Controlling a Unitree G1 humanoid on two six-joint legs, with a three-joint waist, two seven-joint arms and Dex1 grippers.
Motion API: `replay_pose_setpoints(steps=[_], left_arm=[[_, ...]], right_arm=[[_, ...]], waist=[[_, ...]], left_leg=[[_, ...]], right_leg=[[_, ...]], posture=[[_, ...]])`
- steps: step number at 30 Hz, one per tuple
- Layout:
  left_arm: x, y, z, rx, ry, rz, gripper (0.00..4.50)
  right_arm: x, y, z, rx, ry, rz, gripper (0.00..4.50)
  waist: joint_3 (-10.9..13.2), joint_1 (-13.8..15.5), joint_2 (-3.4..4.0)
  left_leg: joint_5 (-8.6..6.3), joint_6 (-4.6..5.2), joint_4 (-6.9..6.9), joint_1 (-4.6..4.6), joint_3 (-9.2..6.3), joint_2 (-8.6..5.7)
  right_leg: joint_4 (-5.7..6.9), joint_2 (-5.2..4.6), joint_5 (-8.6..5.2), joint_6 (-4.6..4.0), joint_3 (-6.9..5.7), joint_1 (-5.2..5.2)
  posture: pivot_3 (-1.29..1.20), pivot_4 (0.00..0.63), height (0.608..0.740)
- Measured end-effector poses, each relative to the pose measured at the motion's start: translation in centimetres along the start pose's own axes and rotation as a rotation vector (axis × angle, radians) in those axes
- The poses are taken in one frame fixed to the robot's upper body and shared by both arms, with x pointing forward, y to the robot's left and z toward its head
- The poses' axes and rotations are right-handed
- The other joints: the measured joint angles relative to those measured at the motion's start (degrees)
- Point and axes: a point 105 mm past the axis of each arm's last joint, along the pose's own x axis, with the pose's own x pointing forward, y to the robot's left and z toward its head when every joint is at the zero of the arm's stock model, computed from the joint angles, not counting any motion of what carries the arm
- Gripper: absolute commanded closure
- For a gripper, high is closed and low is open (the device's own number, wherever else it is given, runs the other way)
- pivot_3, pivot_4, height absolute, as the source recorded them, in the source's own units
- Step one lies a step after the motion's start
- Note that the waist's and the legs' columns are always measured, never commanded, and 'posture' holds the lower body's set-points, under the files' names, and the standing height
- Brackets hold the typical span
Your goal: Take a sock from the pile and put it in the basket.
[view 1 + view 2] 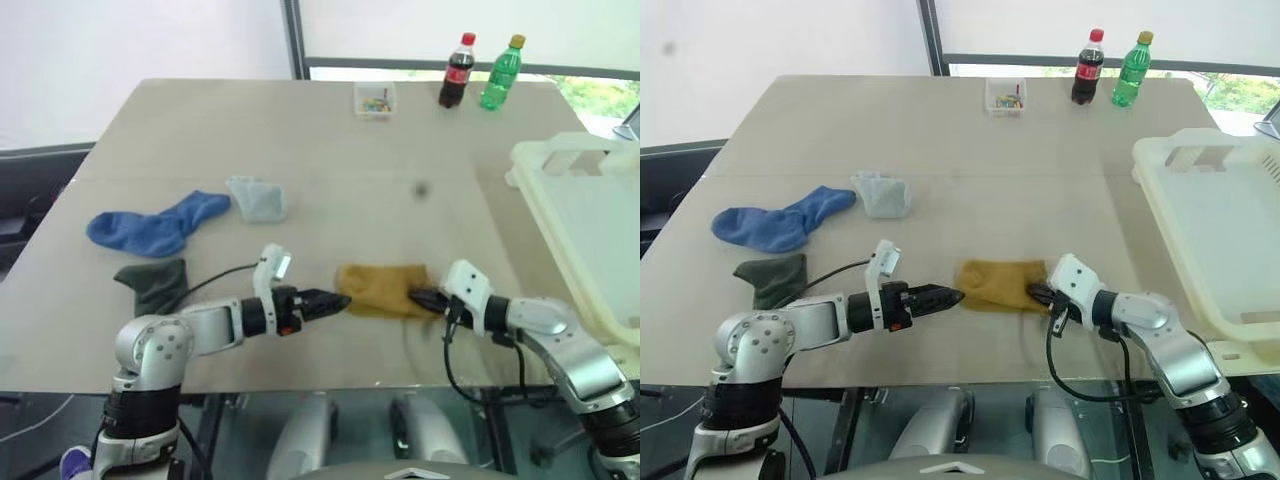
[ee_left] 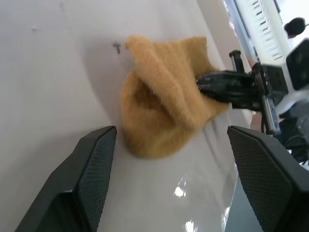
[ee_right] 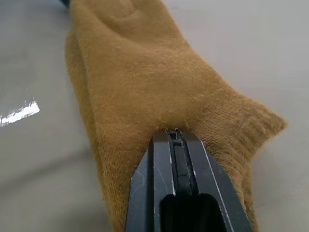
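A mustard-yellow sock [image 1: 385,290] lies crumpled on the table near the front edge, apart from the rest of the pile. The pile's other socks are a blue one [image 1: 155,228], a pale grey one [image 1: 258,198] and a dark green one [image 1: 155,283] at the left. My right gripper [image 1: 420,297] is shut on the mustard sock's right edge, and its black fingers [image 3: 175,159] pinch the fabric. My left gripper [image 1: 335,302] stands open just left of that sock, its fingers [image 2: 96,169] spread wide and not touching it. The cream-white basket [image 1: 530,165] sits at the table's right side.
A cola bottle [image 1: 457,70], a green bottle [image 1: 501,73] and a small clear box [image 1: 375,100] stand at the far edge. The table's front edge [image 1: 330,372] runs just below both grippers.
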Motion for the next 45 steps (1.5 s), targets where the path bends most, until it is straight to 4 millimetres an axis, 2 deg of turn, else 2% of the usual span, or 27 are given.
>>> replay_pose_setpoints(steps=[7, 14, 20, 30, 37, 41, 44, 45], left_arm=[[1.2, -0.5, 0.5, -0.148, -0.010, -0.091, 0.63], [1.9, -3.5, 1.7, -0.183, 0.048, -0.294, 0.63], [3.5, -4.8, 2.8, -0.238, 0.069, -0.401, 0.63], [8.4, -7.1, 2.4, -0.286, 0.195, -0.515, 0.63], [12.0, -6.2, 1.1, -0.294, 0.239, -0.448, 0.63], [13.0, -5.8, 0.7, -0.260, 0.249, -0.436, 0.63], [12.8, -5.9, 0.9, -0.241, 0.226, -0.470, 0.63], [12.4, -6.0, 1.1, -0.228, 0.208, -0.489, 0.63]], right_arm=[[0.0, -0.2, -0.2, -0.049, 0.001, 0.011, 4.44], [0.1, -0.3, -0.1, -0.063, 0.003, 0.017, 4.44], [0.0, -0.2, 0.0, -0.048, 0.002, 0.011, 4.44], [-0.9, 0.7, 0.5, -0.009, 0.005, -0.012, 4.44], [-2.1, 1.5, 1.1, -0.068, 0.028, 0.002, 4.44], [-3.5, 1.6, 3.7, -0.111, -0.039, -0.023, 4.44], [-4.4, 1.8, 4.3, -0.046, -0.071, -0.053, 3.63], [-4.7, 1.8, 4.2, 0.005, -0.078, -0.076, 3.19]], waist=[[-0.02, 0.18, -0.06], [-0.01, 0.03, -0.07], [0.00, -0.03, -0.08], [0.02, 0.33, -0.08], [0.04, 0.38, -0.08], [0.00, 0.77, -0.08], [0.00, 0.96, -0.11], [0.01, 0.86, -0.10]], left_leg=[[0.00, 0.01, 0.16, 0.08, -0.15, 0.00], [0.01, 0.00, 0.18, 0.05, -0.21, 0.00], [0.01, -0.01, 0.19, -0.01, -0.24, -0.03], [0.01, -0.01, 0.18, -0.09, -0.26, -0.08], [0.01, -0.01, 0.17, -0.14, -0.26, -0.10], [0.00, 0.00, 0.18, -0.07, -0.30, -0.09], [0.00, 0.00, 0.29, -0.10, -0.48, -0.09], [0.00, 0.00, 0.29, -0.13, -0.48, -0.08]], right_leg=[[0.00, 0.04, -0.11, 0.11, -0.15, 0.17], [0.01, 0.05, 0.01, 0.03, -0.20, 0.17], [0.01, 0.05, 0.02, 0.02, -0.21, 0.16], [-0.03, 0.02, 0.01, 0.04, -0.26, 0.12], [-0.04, 0.02, -0.01, 0.07, -0.29, 0.10], [-0.09, 0.00, -0.12, 0.26, -0.33, 0.20], [-0.14, -0.04, -0.15, 0.25, -0.54, 0.33], [-0.14, -0.06, -0.15, 0.24, -0.54, 0.31]], posture=[[0.00, 0.150, 0.740], [0.00, 0.150, 0.740], [0.00, 0.150, 0.740], [0.00, 0.150, 0.740], [0.00, 0.150, 0.740], [0.00, 0.150, 0.740], [0.00, 0.150, 0.740], [0.00, 0.150, 0.740]])
